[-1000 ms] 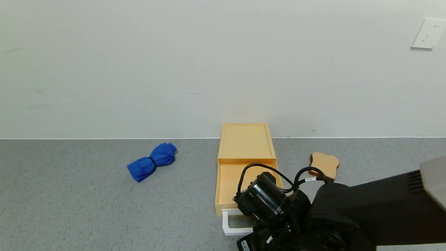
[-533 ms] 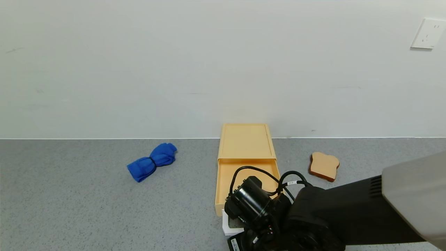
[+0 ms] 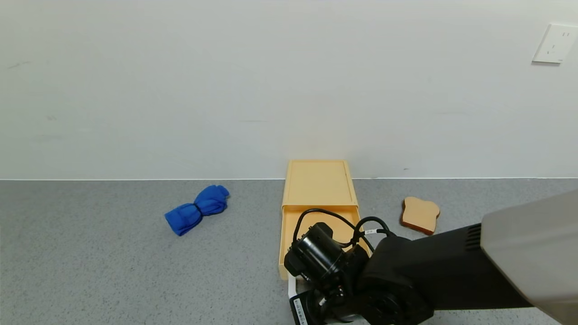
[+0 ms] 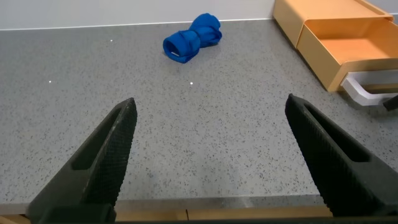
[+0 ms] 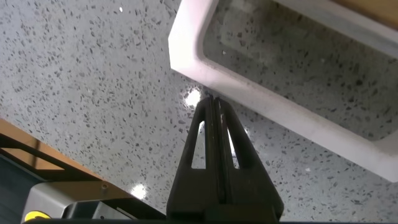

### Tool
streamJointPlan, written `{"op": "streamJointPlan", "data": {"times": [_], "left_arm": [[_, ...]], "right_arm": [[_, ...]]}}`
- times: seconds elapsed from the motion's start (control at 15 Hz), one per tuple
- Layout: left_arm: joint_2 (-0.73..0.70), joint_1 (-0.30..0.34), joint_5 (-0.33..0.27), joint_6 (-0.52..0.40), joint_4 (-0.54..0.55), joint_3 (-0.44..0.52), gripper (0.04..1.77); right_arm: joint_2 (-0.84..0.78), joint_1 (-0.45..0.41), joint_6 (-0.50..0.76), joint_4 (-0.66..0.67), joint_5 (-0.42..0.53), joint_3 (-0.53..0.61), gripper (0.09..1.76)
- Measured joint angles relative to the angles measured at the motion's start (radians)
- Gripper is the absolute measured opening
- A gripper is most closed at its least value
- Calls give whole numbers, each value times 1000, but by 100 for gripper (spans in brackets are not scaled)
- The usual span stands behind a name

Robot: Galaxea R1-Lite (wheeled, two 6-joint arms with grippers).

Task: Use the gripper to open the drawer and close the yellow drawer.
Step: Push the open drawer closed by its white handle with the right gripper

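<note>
The pale yellow drawer (image 3: 318, 183) stands against the back wall with its tray (image 3: 295, 225) slid out toward me. It also shows in the left wrist view (image 4: 348, 37). Its white loop handle (image 5: 280, 112) lies at the tray's front, and only a sliver of the handle (image 3: 291, 285) shows in the head view. My right gripper (image 5: 211, 106) is shut and empty. Its tips touch the outer side of the handle's front bar, near a corner. In the head view the right arm's black end-piece (image 3: 323, 262) covers the tray's front. My left gripper (image 4: 211, 124) is open and empty over bare table.
A blue rolled cloth (image 3: 197, 209) lies left of the drawer and also shows in the left wrist view (image 4: 191, 38). A tan toast slice (image 3: 420, 215) lies to the drawer's right. The grey speckled table (image 3: 90, 271) meets a white wall bearing an outlet (image 3: 554, 44).
My right arm has moved left and toward the drawer, so its end-piece now covers the handle and the tray's front. The drawer box, cloth and toast have not moved.
</note>
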Motion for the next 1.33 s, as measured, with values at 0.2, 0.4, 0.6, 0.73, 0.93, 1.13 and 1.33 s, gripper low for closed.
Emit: {"op": "streamJointPlan", "data": {"times": [0.2,0.4,0.6,0.73,0.93,1.13,1.33], "left_arm": [[0,0,0,0,0,0,172],[0,0,0,0,0,0,172],[0,0,0,0,0,0,172],[0,0,0,0,0,0,172],[0,0,0,0,0,0,172],[0,0,0,0,0,0,172],[0,1,0,0,0,0,172]], "right_arm": [[8,-6,-1,1,-15,-19,12],[15,-10,-2,2,-19,-28,12],[17,-15,-3,2,-19,-32,12],[18,-20,-7,1,-22,-38,12],[19,-30,-20,-1,-38,-51,12],[27,-42,-38,-1,-61,-69,12],[30,-54,-57,0,-63,-80,12]]}}
